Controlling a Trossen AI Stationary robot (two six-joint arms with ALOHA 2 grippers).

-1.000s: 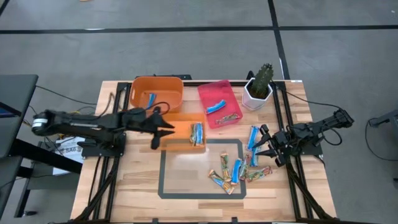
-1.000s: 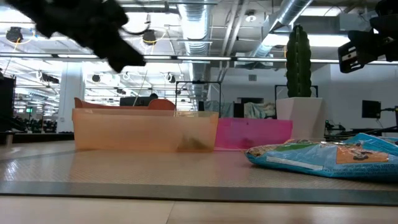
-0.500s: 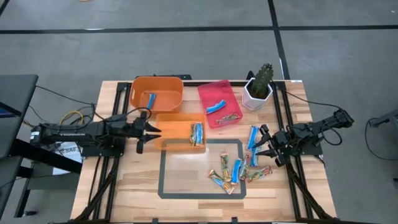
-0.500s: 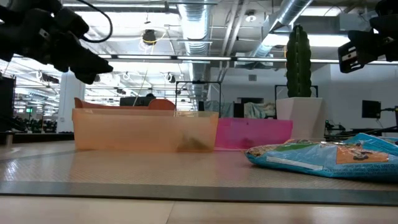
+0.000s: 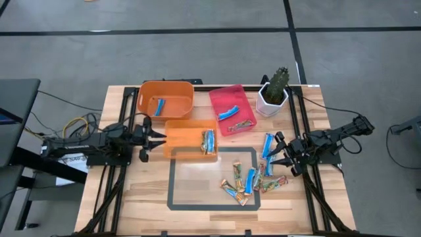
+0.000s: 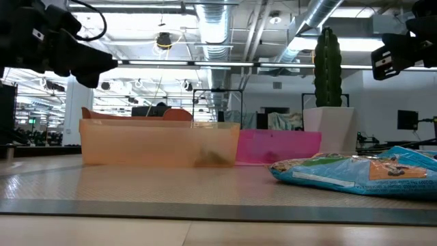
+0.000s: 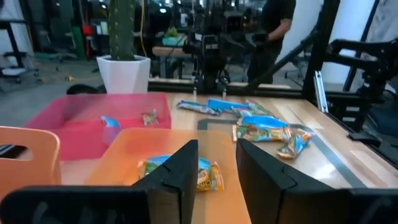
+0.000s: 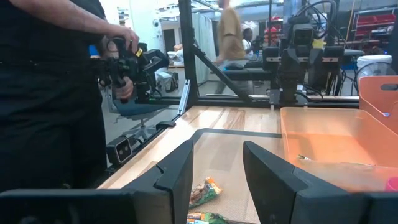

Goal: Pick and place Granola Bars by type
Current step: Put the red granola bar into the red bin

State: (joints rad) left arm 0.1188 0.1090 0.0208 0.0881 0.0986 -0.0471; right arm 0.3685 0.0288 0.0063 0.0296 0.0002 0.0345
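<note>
— From above, sorted so far?
— Only a few Granola Bars (image 5: pixel 253 179): a blue bar (image 5: pixel 159 105) in the far orange bin (image 5: pixel 150 89), two bars in the pink bin (image 5: pixel 217 97), two in the orange tray (image 5: pixel 184 128). Most left loose at the right, on and beside the taped rectangle (image 5: pixel 172 184).
— Grippers?
— Left gripper (image 5: pixel 146 138) just left of the orange tray, right gripper (image 5: pixel 279 153) beside the loose pile.
— At table level?
— One loose bar lying near right; tray and pink bin beyond.
— From the left wrist?
— Fingers (image 7: pixel 183 171) spread a little, holding nothing, pointing at the tray's bars (image 7: pixel 208 177).
— From the right wrist?
— Fingers (image 8: pixel 177 171) parted, empty, above a loose bar (image 8: pixel 202 191). Far from done, judging by the pile.
</note>
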